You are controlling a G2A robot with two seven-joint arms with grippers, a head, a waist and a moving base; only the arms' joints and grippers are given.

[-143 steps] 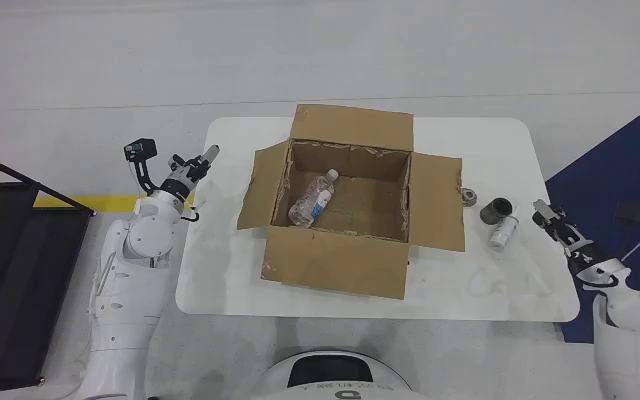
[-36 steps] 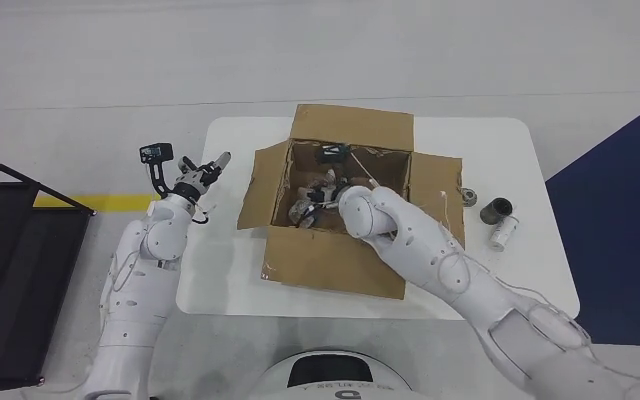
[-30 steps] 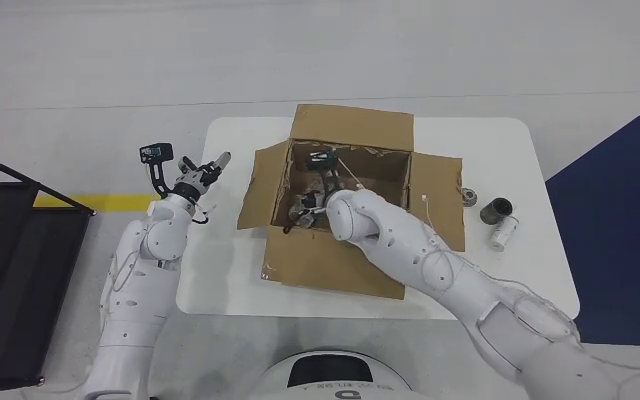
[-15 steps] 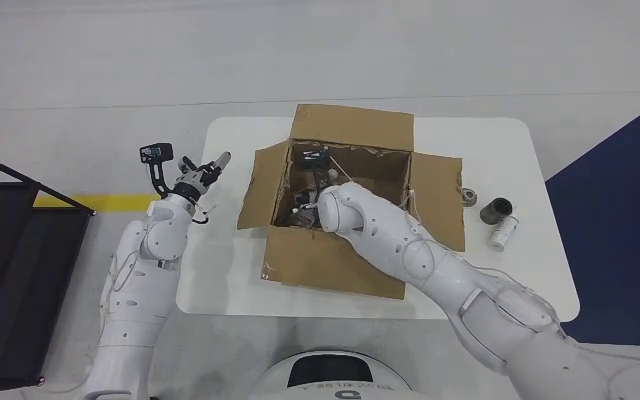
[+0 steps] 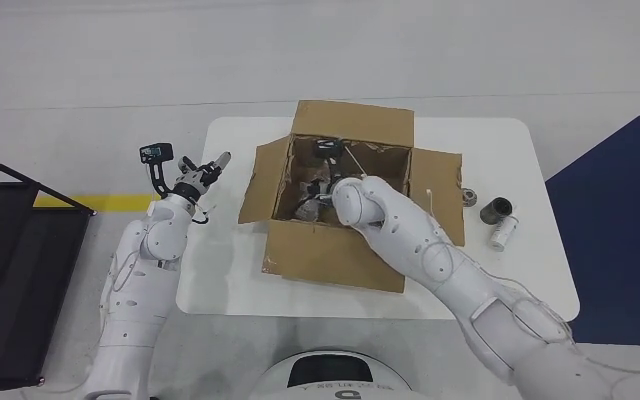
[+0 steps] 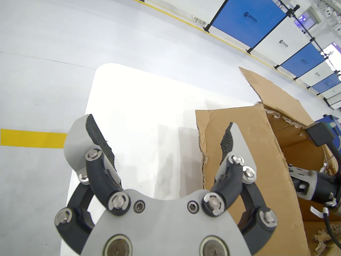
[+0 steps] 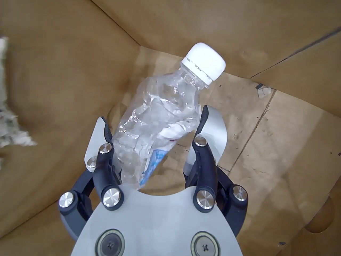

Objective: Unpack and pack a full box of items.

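While my right gripper (image 7: pixel 154 117) straddles the bottle (image 7: pixel 165 107) in the box (image 5: pixel 330 255) — seemingly the last thing inside — my left gripper (image 6: pixel 159 122) hangs, jaws apart; repacking remains.

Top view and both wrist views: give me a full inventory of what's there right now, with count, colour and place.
cardboard box: one, brown, flaps open, mid-table.
bottle: one, clear with white cap, inside the box.
table: one, white.
ring: one, grey, on the table right of the box.
cylinder: one, dark grey, beside the ring.
small container: one, white, lying by the cylinder.
left pincer: open, empty, at the table's left edge.
right pincer: inside the box, part open around the bottle.
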